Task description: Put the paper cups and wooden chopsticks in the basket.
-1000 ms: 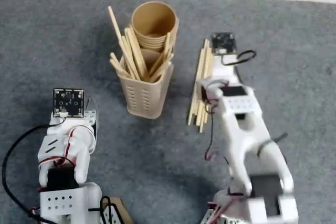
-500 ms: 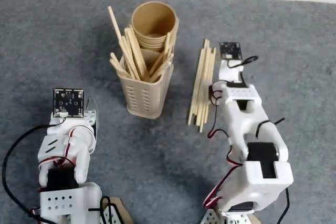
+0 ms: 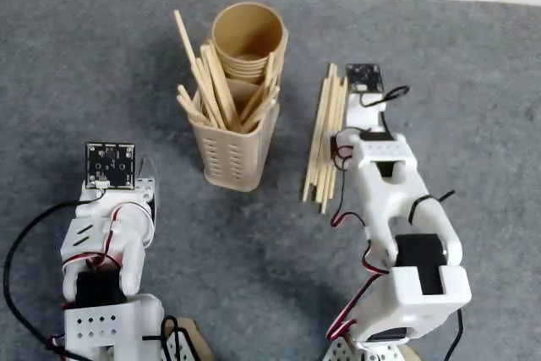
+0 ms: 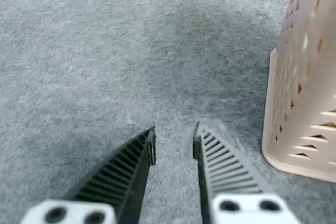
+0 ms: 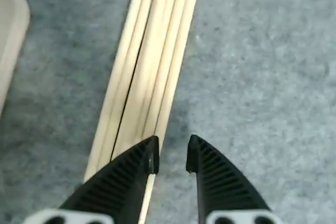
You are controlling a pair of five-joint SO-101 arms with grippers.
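chopsticks (image 3: 324, 137) lie bundled on the mat (image 3: 101, 57) beside the basket (image 3: 232, 154), which already holds paper cups (image 3: 247, 35) and more sticks. right gripper (image 5: 169, 156) hangs over the bundle's near end, jaws narrowly apart, empty, likely lining up a pinch. left gripper (image 4: 174, 140) sits by the basket, slightly spread, empty.

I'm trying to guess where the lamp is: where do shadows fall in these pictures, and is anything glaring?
High view: faint, soft-edged shadows on the carpet round the basket, so the light is probably diffuse and overhead; no glare. Left wrist view: a darker patch of carpet beside the basket's wall. Right wrist view: thin dark lines between the loose chopsticks, no bright spots.
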